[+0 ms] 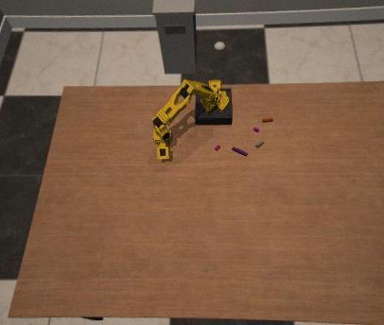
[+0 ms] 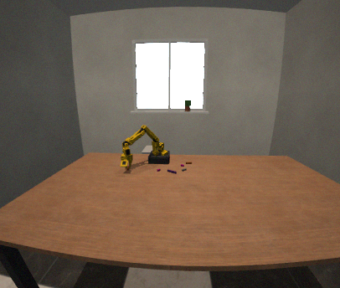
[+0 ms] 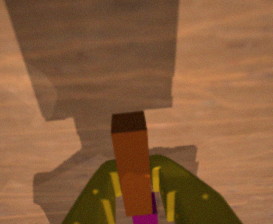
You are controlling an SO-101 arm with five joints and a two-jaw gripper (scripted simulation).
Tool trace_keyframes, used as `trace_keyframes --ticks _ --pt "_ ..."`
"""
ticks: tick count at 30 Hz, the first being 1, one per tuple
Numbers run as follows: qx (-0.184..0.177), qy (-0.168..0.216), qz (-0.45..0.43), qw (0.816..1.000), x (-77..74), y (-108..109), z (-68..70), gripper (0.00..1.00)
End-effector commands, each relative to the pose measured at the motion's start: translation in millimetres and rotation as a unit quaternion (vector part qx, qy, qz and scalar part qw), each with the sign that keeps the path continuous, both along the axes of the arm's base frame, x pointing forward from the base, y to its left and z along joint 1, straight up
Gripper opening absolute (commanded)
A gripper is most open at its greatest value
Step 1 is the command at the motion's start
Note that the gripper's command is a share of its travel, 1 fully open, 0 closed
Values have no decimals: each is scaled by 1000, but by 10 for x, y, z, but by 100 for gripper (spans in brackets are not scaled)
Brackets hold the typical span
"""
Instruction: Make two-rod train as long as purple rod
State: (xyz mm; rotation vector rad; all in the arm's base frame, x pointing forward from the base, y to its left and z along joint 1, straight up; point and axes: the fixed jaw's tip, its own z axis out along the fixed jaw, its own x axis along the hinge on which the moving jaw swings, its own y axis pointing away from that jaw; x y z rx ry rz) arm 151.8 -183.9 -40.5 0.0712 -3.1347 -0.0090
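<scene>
My gripper (image 1: 163, 153) hangs low over the table, left of the arm's base, and is shut on an orange rod (image 3: 132, 160) that sticks out beyond the fingertips in the wrist view. A small magenta patch (image 3: 146, 219) shows behind the rod between the jaws; I cannot tell what it is. The purple rod (image 1: 239, 151) lies flat to the right of the gripper. A magenta rod (image 1: 218, 147) lies just left of it, apart from it. A grey rod (image 1: 259, 145), a second magenta rod (image 1: 256, 129) and another orange rod (image 1: 267, 120) lie further right, all apart.
The arm's black base (image 1: 214, 113) stands at the table's far edge, between the gripper and the rods. The rods also show in the exterior view as a small cluster (image 2: 172, 169) right of the arm.
</scene>
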Motion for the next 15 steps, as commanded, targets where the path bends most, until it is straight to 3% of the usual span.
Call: trace_keyframes --ticks 1,15 --pt "-2 -2 2 1000 25 0 -17 0" --pt "-6 -6 2 1000 31 -28 -2 0"
